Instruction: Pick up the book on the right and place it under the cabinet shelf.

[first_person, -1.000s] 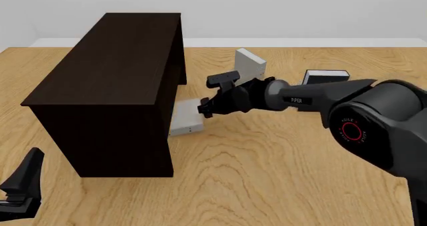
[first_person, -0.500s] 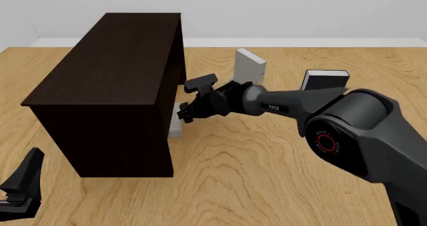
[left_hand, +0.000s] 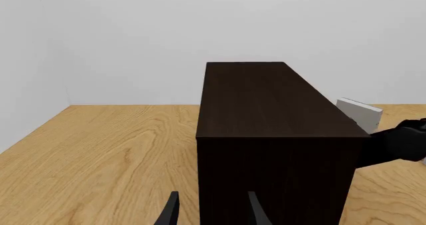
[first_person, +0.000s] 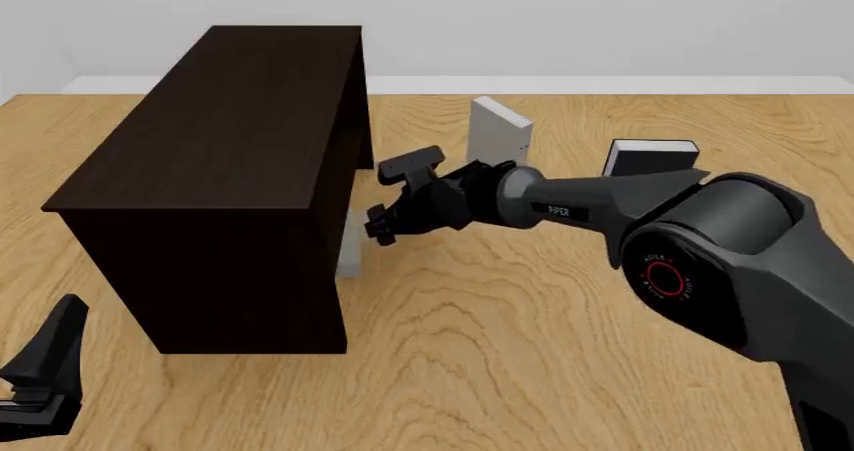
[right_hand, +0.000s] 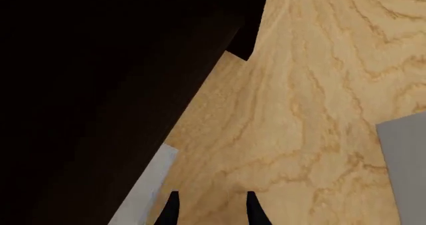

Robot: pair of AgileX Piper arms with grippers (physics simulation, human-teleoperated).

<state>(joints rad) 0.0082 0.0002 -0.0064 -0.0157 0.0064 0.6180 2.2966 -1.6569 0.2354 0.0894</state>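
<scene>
I see the cabinet shelf standing toward the surface's left edge. The book lies almost wholly under its open side, only a pale sliver showing, so I judge the placing nearly done. My right gripper hovers just beside it, fingers apart and empty; what's left is pulling clear. The left gripper idles, parted.
</scene>
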